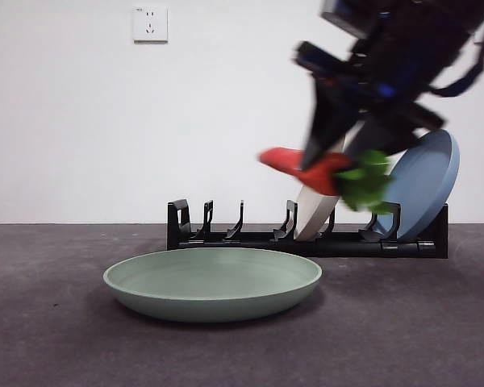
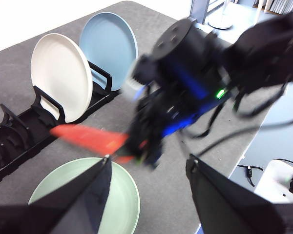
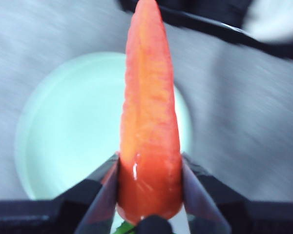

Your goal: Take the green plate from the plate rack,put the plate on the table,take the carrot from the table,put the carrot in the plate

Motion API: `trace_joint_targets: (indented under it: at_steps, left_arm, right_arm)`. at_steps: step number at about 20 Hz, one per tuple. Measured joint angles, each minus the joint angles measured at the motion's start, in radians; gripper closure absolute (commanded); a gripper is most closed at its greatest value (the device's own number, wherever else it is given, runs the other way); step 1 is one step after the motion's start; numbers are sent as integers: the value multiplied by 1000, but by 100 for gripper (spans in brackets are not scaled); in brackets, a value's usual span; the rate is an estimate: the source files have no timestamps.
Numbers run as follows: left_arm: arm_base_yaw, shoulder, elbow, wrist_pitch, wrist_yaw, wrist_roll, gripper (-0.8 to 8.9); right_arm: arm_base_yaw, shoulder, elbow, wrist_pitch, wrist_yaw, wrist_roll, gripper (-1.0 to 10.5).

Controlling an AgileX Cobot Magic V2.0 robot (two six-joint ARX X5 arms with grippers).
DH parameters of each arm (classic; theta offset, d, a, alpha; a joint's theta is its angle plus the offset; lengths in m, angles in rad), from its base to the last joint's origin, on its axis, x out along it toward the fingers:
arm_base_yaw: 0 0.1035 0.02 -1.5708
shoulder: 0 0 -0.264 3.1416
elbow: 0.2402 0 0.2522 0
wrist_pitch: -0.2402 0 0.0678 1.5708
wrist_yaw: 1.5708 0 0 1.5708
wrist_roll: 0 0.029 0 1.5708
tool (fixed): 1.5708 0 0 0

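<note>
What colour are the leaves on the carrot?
Bright green, clearest in the front view: the leaves on the carrot held by the right gripper.

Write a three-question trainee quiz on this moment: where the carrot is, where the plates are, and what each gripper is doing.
1. True or false: the carrot already lies in the green plate.
2. Which plates stand in the plate rack? A) green only B) beige plate and blue plate C) none
3. Fill in: the right gripper is shut on the ____, while the left gripper waits open above the table.

Key
1. False: the carrot is held in the air above the green plate, which lies flat on the table.
2. B
3. carrot
</note>
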Motion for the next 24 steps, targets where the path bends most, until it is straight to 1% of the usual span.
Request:
trace_joint_targets:
  at_steps: [3,6,10,13,14,15,18,19,24]
  left_arm:
    - [0,0,0,-4,0,0,553]
    - [0,0,0,-19,0,0,553]
    - [0,0,0,-27,0,0,553]
    - [0,0,0,-35,0,0,553]
    - [0,0,0,-42,0,0,554]
    - [0,0,0,-48,0,0,553]
    - [0,0,0,-56,-1,0,553]
    - [0,0,0,-63,-1,0,553]
    - [0,0,0,-91,-2,0,553]
  right_arm:
    - [86,90,0,140,0,47,963]
    - [136,210,0,224,0,80,963]
    - [159,333,0,252,21,91,963]
    - [163,355,3,259,23,92,960]
    - [164,356,3,261,23,92,932]
    - [165,356,4,261,23,91,852]
    - [167,356,5,259,23,91,463]
    - [167,356,5,259,23,91,435]
    - [167,320,19,211,23,91,436]
